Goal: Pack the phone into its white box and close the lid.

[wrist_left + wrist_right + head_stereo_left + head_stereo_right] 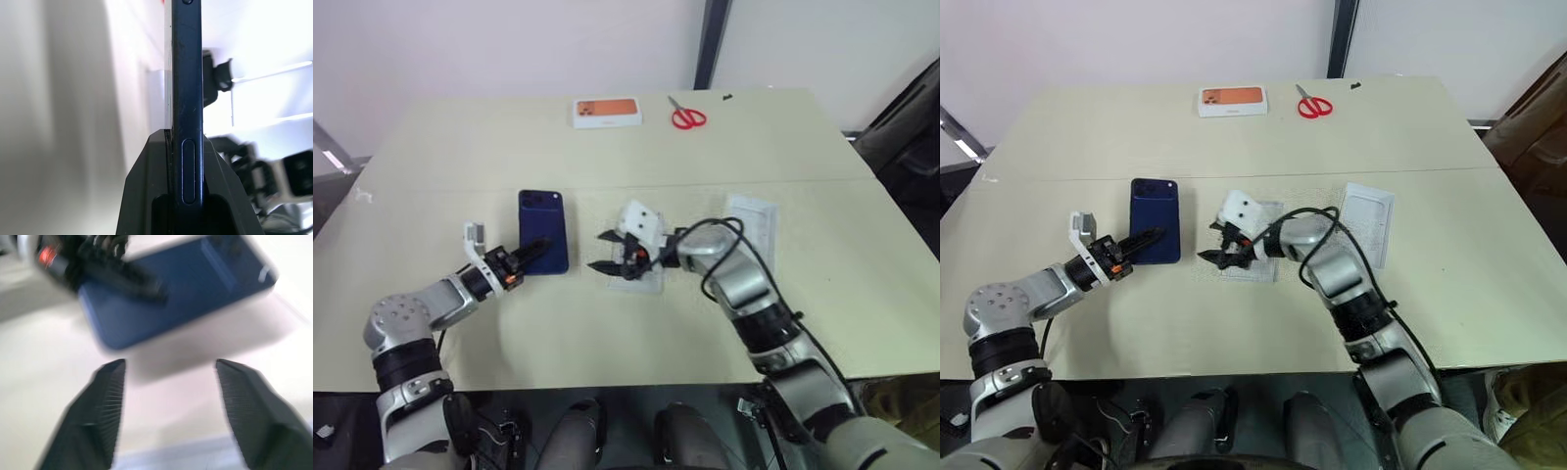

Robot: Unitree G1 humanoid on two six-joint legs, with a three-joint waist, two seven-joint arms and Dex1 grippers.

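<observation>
A pale beige table (607, 323) fills the floor of the shot, a white wall behind it, and out at the far edge sit a white box with orange print (607, 111) and a pair of red-handled scissors (686, 117). Centre stage, the phone (542, 229), dark navy and glossy, camera cluster at its far corner. The left gripper (534, 248) has it by the near end; from the left wrist view the two black fingers (146, 196) are clamped tight on the slab's front and back, side button sitting right between them. Whether the phone is clear of the table, I cannot tell. Just beside it, the right gripper (604, 251) points across toward the phone with its jaws spread wide and nothing between them, the ribbed pads (107, 401) framing bare tabletop in the right wrist view. Under that right wrist lies the white box (1255, 269), partly covered by the arm. Further right, near the arm, a flat white lid (752, 221) rests on the table, well apart from the phone.
</observation>
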